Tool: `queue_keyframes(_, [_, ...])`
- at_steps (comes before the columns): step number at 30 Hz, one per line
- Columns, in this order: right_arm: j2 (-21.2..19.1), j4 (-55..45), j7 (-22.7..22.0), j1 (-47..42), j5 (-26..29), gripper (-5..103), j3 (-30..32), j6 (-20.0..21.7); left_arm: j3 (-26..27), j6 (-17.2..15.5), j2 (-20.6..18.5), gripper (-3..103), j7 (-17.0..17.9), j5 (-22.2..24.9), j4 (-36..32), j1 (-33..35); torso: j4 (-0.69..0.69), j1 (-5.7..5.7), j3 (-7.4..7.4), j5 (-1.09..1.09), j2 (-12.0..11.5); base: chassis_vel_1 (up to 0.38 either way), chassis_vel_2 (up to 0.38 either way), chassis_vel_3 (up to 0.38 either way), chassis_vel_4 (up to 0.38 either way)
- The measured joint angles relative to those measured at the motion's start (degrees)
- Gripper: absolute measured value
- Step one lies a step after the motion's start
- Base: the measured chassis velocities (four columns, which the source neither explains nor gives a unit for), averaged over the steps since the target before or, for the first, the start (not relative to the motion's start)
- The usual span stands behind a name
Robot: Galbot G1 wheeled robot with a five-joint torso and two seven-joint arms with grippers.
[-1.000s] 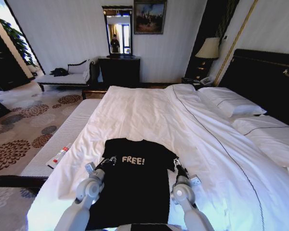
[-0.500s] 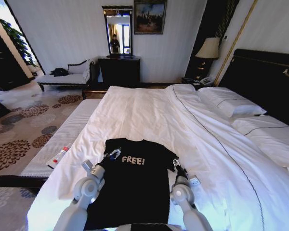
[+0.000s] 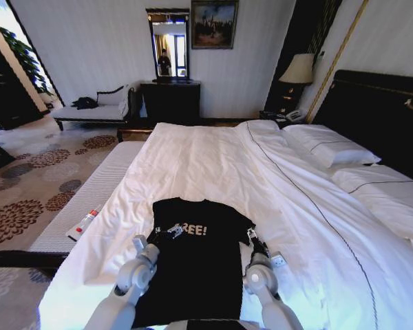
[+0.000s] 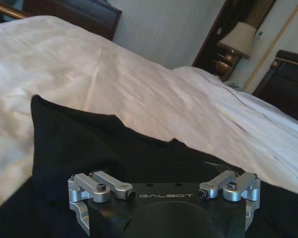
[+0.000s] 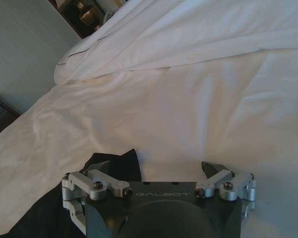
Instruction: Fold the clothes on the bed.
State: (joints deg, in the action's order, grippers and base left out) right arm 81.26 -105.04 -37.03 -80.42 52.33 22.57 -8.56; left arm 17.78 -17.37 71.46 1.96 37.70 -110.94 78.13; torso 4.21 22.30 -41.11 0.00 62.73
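Observation:
The clothes are one black T-shirt (image 3: 199,275) lying flat on the bed (image 3: 213,158), its white lettering partly covered by my left gripper (image 3: 171,232). That gripper hovers over the shirt's chest, its jaw links spread wide in the left wrist view, where black cloth (image 4: 89,144) lies under it. My right gripper (image 3: 251,236) is at the shirt's right sleeve edge, open. In the right wrist view its fingertips (image 5: 211,168) stand apart, one by the sleeve (image 5: 119,161), the other over the white duvet (image 5: 213,99).
White pillows (image 3: 330,144) and a dark headboard (image 3: 378,110) are at the right. A pale padded bench (image 3: 89,199) runs along the bed's left side with a small bottle-like item (image 3: 86,221) on it. A dresser (image 3: 171,102) and chaise (image 3: 96,110) stand at the far wall.
My left gripper has moved right, from the shirt's left edge onto its chest, now covering the first letter. The right gripper has hardly moved.

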Motion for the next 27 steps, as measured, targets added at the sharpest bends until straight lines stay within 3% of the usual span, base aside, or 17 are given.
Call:
queue_keyframes(4, [0.0, 0.0, 0.0, 0.0, 0.0, 100, 0.0, 0.0, -0.4, 0.6, 0.0, 100, -0.4, 1.6, -0.9, 0.1, 0.0, 0.0, 0.0, 0.0, 0.0, 0.0, 0.0, 0.0, 0.0])
queue_keyframes(7, [0.1, 0.1, -0.1, 0.0, 0.0, 100, -0.1, 0.0, -1.9, 5.4, -0.9, 100, -3.4, 1.0, -1.4, -0.3, 0.0, 0.0, 0.0, 0.0, 0.0, 0.0, 0.0, 0.0, 0.0])
queue_keyframes(13, [0.3, 0.2, -0.2, 0.0, -0.3, 100, -0.3, 0.0, -4.2, 8.7, -2.8, 100, -5.0, 0.8, 0.0, -2.2, 0.0, 0.0, 0.0, 0.0, 0.0, 0.0, 0.0, 0.0, 0.0])
queue_keyframes(16, [0.3, 0.2, -0.2, -0.3, -0.6, 100, -0.4, 0.0, -4.7, 12.5, -3.5, 100, -5.9, -2.9, 3.7, -4.6, 0.0, 0.0, 0.0, 0.0, 0.0, 0.0, 0.0, 0.0, 0.0])
queue_keyframes(27, [0.4, 0.5, -0.3, -0.6, -1.1, 100, -0.6, 0.0, -4.8, 9.8, -3.6, 100, -1.6, 1.1, 5.6, -11.2, 0.0, 0.0, 0.0, 0.0, 0.0, 0.0, 0.0, 0.0, 0.0])
